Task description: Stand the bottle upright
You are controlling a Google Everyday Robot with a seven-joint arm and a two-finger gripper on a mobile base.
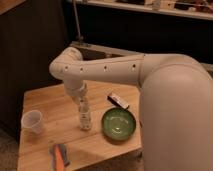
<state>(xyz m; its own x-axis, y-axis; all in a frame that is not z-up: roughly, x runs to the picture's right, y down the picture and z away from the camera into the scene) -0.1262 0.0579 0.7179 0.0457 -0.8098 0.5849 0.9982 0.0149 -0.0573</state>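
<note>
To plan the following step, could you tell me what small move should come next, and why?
Probably withdraw the claw straight upward, gently: it sits atop the bottle, which already looks upright on the table, with the green bowl close beside it.

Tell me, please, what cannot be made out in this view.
Camera view:
- The tool above the middle of the table: blurs into the bottle beneath it; contact unclear.
- A dark flat item behind the green bowl: too blurred to identify.
- The table, right edge: hidden by the robot's arm.
</note>
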